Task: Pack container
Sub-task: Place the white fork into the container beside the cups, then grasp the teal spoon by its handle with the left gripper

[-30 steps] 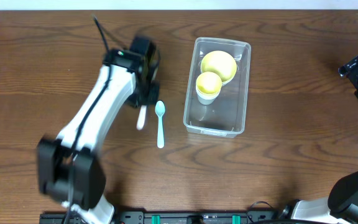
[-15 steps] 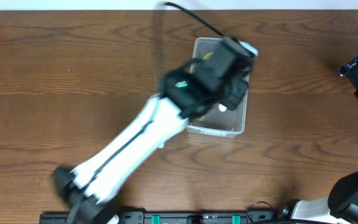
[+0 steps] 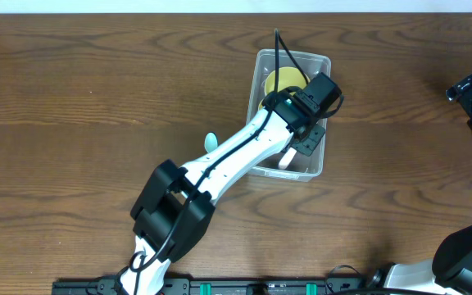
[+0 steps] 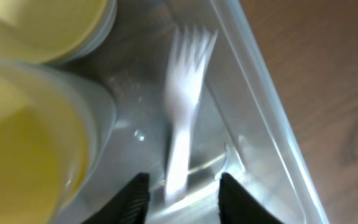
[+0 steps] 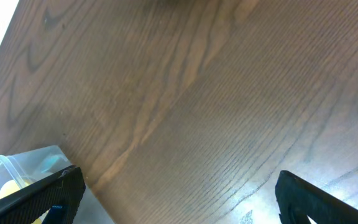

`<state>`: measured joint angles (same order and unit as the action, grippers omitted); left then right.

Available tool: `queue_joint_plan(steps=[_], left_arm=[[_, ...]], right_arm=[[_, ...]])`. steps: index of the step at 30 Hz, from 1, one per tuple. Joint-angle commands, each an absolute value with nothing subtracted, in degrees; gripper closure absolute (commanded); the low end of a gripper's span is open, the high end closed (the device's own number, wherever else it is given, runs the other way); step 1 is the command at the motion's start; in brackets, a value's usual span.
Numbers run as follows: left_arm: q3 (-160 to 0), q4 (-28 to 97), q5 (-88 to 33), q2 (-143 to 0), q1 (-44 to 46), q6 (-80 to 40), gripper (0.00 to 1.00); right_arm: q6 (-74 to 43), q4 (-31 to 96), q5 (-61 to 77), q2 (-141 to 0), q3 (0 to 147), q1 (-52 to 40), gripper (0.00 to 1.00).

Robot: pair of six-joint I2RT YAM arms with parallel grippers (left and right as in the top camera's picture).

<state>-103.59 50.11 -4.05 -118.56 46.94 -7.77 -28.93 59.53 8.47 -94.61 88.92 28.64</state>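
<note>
The clear plastic container [image 3: 325, 62] stands at the back centre of the table. A yellow bowl [image 3: 280, 80] lies in its far end. My left gripper [image 3: 300, 146] hangs over its near end, open. In the left wrist view a white plastic fork [image 4: 184, 124] lies on the container floor between my open fingers [image 4: 182, 193], free of them, beside the container wall [image 4: 260, 124]. A yellow cup [image 4: 23, 137] and the yellow bowl [image 4: 42, 25] are to its left. My right gripper [image 5: 179, 193] is open and empty at the far right.
A light blue spoon [image 3: 211, 141] lies on the wood left of the container, mostly hidden by my left arm. The container's corner [image 5: 23, 168] shows at the left edge of the right wrist view.
My left arm swung right from the table beside the spoon to over the container. The white fork it carried now lies inside the container. The right arm has not moved.
</note>
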Motion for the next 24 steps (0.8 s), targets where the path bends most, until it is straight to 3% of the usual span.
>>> queue_joint_plan(steps=[1,3,9,12,19,24], left_arm=[[-110.3,54.35,-2.96,-110.91,46.04,-8.23,0.54],[-112.03,57.89,-1.3,-107.22,45.21,-8.23,0.46],[-111.33,70.94,12.86,-99.88,38.98,-8.84,0.46],[-107.42,74.04,12.23,-100.38,32.49,-12.51,0.46],[-85.95,58.54,-5.58,-103.24,22.74,-12.99,0.46],[-75.11,48.88,-7.6,-104.51,22.41,-13.52,0.46]], right_arm=[[-28.67,59.61,8.16,-94.8,88.75,28.86,0.01],[-28.64,59.61,8.16,-94.8,88.75,28.86,0.01],[-28.64,59.61,8.16,-94.8,88.75,28.86,0.01],[-28.64,59.61,8.16,-94.8,88.75,28.86,0.01],[-28.67,59.61,8.16,-94.8,88.75,28.86,0.01],[-28.64,59.61,8.16,-94.8,88.75,28.86,0.01]])
